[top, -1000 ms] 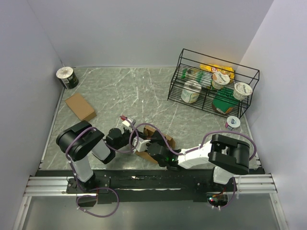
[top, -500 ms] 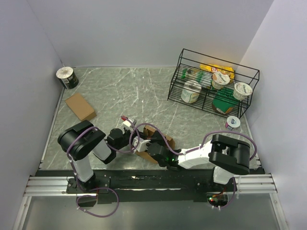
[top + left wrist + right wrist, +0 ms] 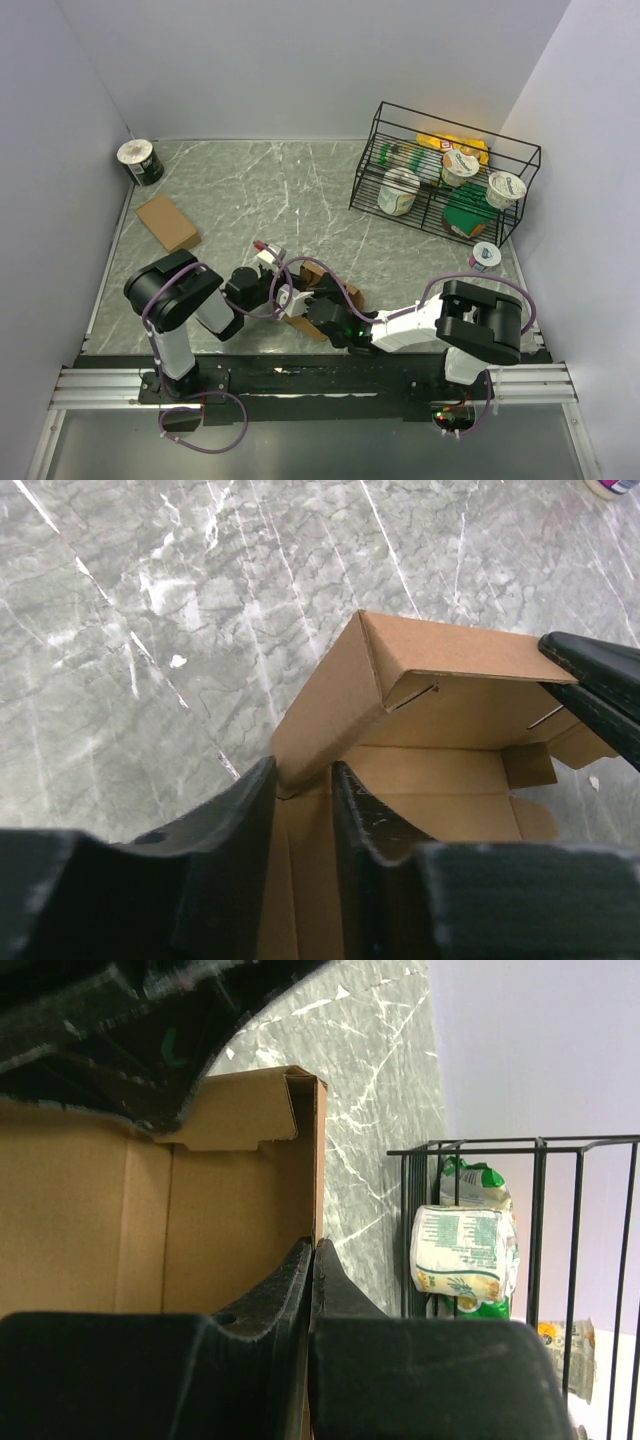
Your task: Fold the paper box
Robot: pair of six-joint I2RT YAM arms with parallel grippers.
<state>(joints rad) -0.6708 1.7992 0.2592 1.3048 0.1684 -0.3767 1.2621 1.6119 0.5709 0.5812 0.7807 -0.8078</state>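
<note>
A: Paper box [image 3: 440,725] near the table's [image 3: 250,190] front edge, open side up, long axis tool to tool.
B: Left tool [image 3: 305,775] narrow astride one wall, grip unclear; right tool [image 3: 314,1255] pinching another.

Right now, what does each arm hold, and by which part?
The right fingers pinch the box by the edge of one wall. The left fingers straddle another wall; a firm grip cannot be told.
</note>
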